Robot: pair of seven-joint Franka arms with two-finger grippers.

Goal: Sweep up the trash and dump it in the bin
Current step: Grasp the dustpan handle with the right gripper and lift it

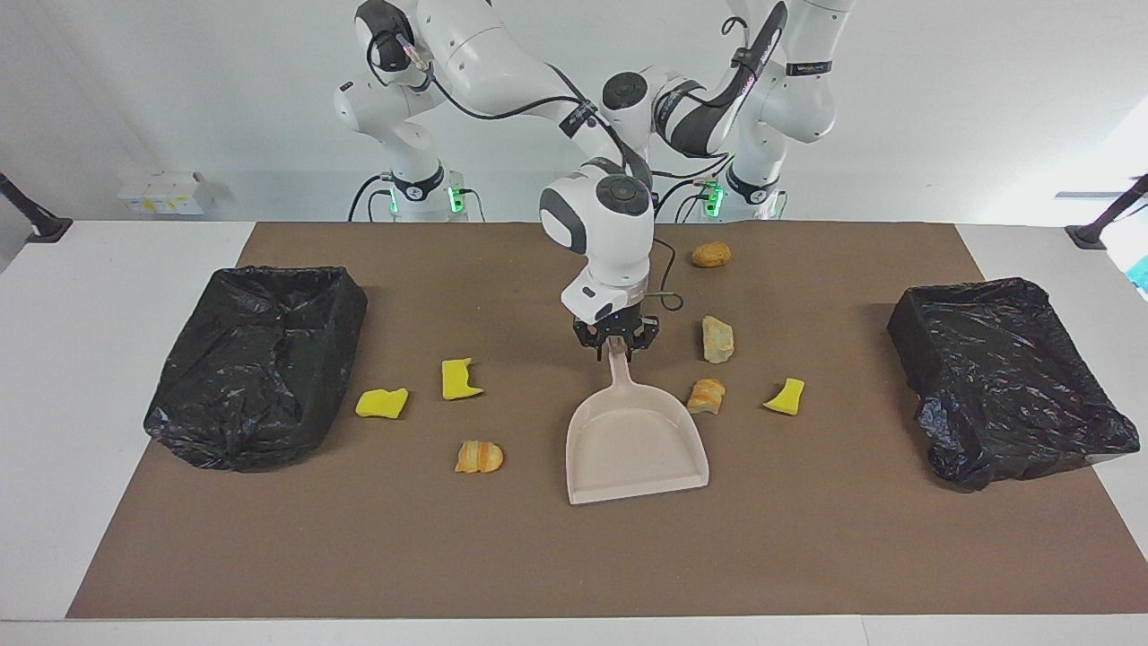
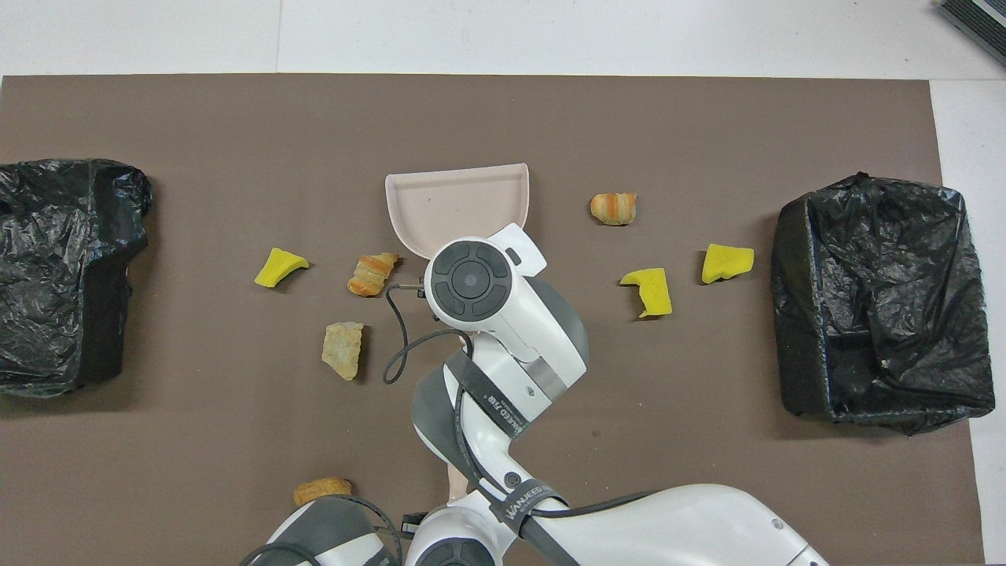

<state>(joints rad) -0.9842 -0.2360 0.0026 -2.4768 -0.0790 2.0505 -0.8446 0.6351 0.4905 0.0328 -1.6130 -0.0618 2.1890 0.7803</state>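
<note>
My right gripper (image 1: pixel 615 346) is closing on the handle of the beige dustpan (image 1: pixel 635 444), which lies flat mid-table with its mouth away from the robots; it also shows in the overhead view (image 2: pixel 460 206). Trash lies on both sides of it. Toward the right arm's end are two yellow scraps (image 1: pixel 381 403) (image 1: pixel 460 379) and a bread lump (image 1: pixel 479 457). Toward the left arm's end are a bread lump (image 1: pixel 707 396), a yellow scrap (image 1: pixel 786 397), a tan piece (image 1: pixel 717 339) and a tan lump (image 1: pixel 710 255) nearest the robots. My left gripper is mostly hidden by the right arm.
Two bins lined with black bags stand on the brown mat, one at the right arm's end (image 1: pixel 256 359) and one at the left arm's end (image 1: pixel 1004 377). A beige strip (image 2: pixel 456 487) shows under the right arm near the robots.
</note>
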